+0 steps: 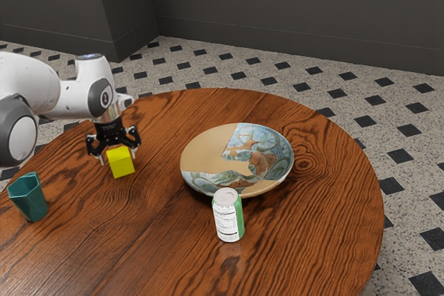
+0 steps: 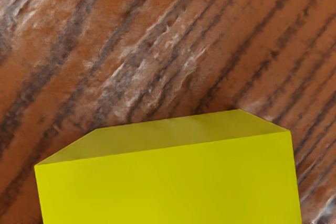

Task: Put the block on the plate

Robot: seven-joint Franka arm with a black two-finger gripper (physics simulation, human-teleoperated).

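Note:
At the exterior view's left, my gripper (image 1: 118, 155) points down over the yellow block (image 1: 122, 163), its fingers spread wider than the block and around its upper part. The block appears to rest on the wooden table. In the wrist view the yellow block (image 2: 170, 182) looms large at the lower edge, slightly turned, with wood grain beyond it. A wide round plate (image 1: 208, 149), tan with a blue and brown pattern, lies near the middle of the table, apart from the block.
A green and white can (image 1: 228, 216) stands close to the plate's near side. The teal cup (image 1: 29, 197) is at the exterior view's far left, near the arm. The round table's edge (image 1: 380, 202) curves around at the exterior view's right.

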